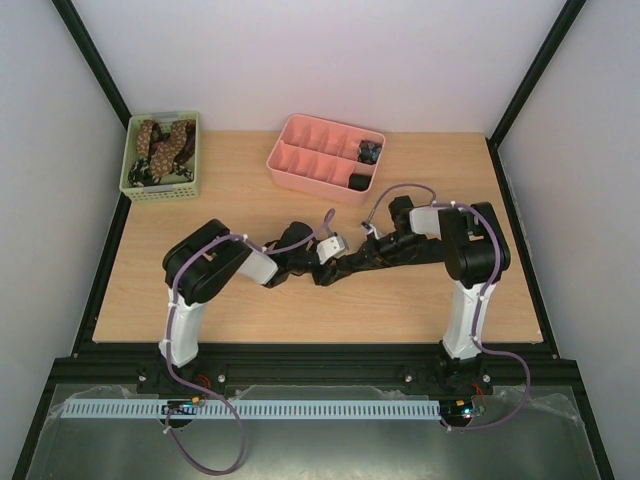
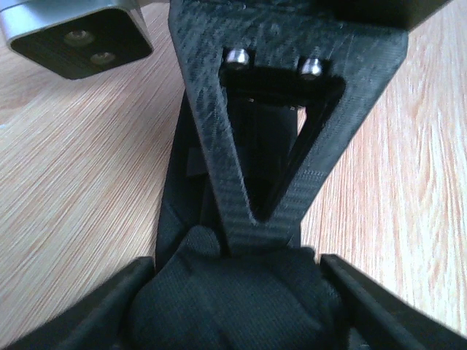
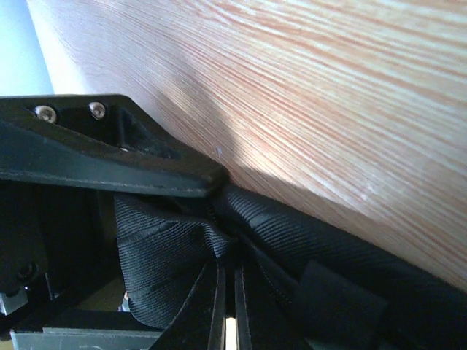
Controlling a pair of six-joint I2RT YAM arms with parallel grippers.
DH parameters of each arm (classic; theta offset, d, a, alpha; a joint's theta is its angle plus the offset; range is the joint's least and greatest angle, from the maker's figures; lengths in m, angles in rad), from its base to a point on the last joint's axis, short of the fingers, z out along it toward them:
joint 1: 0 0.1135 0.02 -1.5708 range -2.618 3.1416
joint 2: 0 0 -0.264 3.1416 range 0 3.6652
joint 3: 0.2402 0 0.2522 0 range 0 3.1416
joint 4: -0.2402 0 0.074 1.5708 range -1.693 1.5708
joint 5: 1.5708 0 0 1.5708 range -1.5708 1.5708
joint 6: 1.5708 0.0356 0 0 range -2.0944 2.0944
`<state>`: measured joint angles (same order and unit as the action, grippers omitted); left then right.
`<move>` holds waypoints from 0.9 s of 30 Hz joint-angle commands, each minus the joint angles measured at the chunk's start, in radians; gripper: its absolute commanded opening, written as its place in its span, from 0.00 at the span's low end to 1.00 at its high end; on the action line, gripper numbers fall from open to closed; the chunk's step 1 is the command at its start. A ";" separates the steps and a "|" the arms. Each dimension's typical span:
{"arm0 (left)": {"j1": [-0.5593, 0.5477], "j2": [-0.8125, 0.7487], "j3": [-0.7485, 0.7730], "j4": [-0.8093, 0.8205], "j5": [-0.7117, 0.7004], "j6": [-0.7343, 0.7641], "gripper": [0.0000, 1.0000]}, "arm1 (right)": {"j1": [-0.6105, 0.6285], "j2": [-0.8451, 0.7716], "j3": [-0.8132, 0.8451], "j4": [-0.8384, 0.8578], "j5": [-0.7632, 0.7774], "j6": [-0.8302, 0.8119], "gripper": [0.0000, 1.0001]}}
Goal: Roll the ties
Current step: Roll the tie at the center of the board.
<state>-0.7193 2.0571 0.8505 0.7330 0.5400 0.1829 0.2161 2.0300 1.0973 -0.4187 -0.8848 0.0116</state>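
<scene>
Rolling looks partway done. At the middle of the pale wooden table, the black woven fabric necktie is partly wound into a coil. The right gripper is pressed together, pinching the fabric. The left gripper straddles the coil with its jaws apart, and I cannot tell whether it grips. The next move calls for winding in the loose tail while keeping the layers tight.

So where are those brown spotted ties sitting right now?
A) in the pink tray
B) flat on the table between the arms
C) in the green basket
C: the brown spotted ties lie heaped in the green basket at the table's far left corner; the pink tray holds only dark rolls.
</scene>
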 commanded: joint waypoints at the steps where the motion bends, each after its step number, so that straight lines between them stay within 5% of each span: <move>1: -0.005 0.028 0.031 -0.034 0.034 -0.024 0.54 | -0.004 0.091 -0.040 -0.072 0.272 -0.001 0.01; 7: -0.005 -0.031 -0.017 -0.148 -0.011 0.058 0.29 | -0.029 0.072 0.026 -0.152 0.253 -0.040 0.09; 15: -0.018 -0.063 -0.002 -0.316 -0.101 0.160 0.32 | -0.038 -0.043 0.103 -0.318 0.141 -0.115 0.34; 27: -0.041 -0.054 0.045 -0.416 -0.140 0.173 0.36 | 0.059 -0.041 0.165 -0.249 0.066 0.022 0.35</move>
<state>-0.7532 1.9865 0.9047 0.4633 0.4572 0.3313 0.2428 1.9980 1.2263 -0.6571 -0.8070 -0.0193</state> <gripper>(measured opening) 0.361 0.355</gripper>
